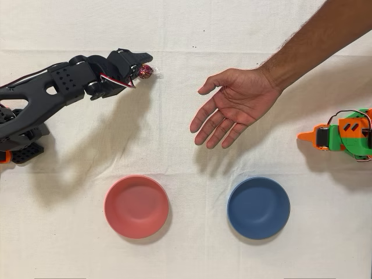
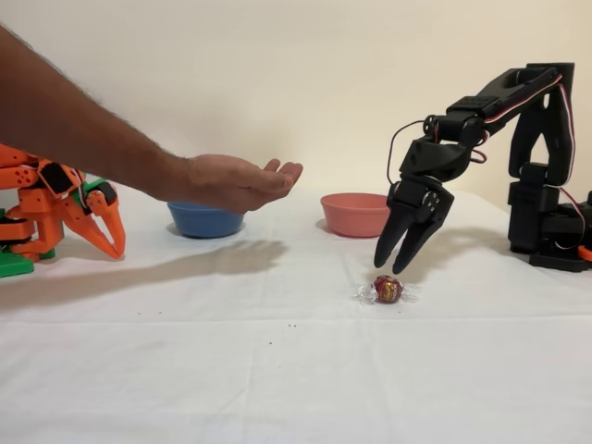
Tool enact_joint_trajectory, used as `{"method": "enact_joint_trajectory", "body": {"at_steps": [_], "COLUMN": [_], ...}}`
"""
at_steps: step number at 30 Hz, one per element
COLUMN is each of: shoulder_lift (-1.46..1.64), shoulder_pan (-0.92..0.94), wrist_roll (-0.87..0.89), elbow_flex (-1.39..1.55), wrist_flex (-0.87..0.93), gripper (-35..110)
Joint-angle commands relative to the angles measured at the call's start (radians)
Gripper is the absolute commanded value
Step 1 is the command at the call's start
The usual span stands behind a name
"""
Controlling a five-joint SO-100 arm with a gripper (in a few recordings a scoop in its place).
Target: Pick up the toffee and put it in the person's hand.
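The toffee (image 1: 145, 71) is a small sweet in dark red foil with clear twisted ends, lying on the white cloth (image 1: 186, 163) at the upper left of the overhead view. In the fixed view the toffee (image 2: 388, 289) rests on the cloth just below my black gripper (image 2: 389, 266), whose fingers point down, slightly apart, with nothing between them. From above, my gripper (image 1: 138, 64) hangs over the sweet. The person's hand (image 1: 232, 107) is held palm up to the right of the toffee. The hand (image 2: 236, 180) hovers above the table in the fixed view.
A pink bowl (image 1: 136, 206) and a blue bowl (image 1: 258, 207) stand near the front edge in the overhead view. The idle orange arm (image 1: 343, 136) rests at the right edge. The person's forearm (image 1: 314, 40) crosses the upper right corner.
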Motion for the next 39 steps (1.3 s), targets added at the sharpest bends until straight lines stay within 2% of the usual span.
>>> {"method": "enact_joint_trajectory", "body": {"at_steps": [1, 20, 39], "shoulder_lift": [0.034, 0.014, -0.110], "shoulder_pan": [0.003, 0.057, -0.014], "wrist_roll": [-0.018, -0.066, -0.086], "elbow_flex": [-0.037, 0.061, -0.094], "wrist_flex": [-0.011, -0.063, -0.046], "gripper": [23, 23, 23]}}
